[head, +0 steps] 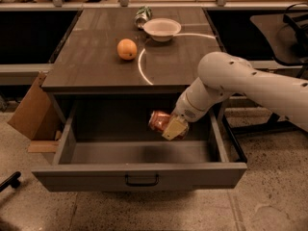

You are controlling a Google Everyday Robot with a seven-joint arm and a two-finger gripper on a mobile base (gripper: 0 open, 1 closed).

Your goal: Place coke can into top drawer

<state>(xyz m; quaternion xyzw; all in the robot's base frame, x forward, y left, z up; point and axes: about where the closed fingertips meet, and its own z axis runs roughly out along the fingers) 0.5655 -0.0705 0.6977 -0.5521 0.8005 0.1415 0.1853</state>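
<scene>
The coke can is red, lies tilted on its side in my gripper, and hangs inside the open top drawer above its floor, right of centre. My gripper is shut on the can, one tan finger across its near side. The white arm reaches in from the right, over the drawer's right wall. The drawer is pulled fully out, with its dark handle at the centre of the front panel.
On the dark cabinet top lie an orange, a white bowl and a green-and-silver can on its side at the back. A cardboard box leans against the cabinet's left side.
</scene>
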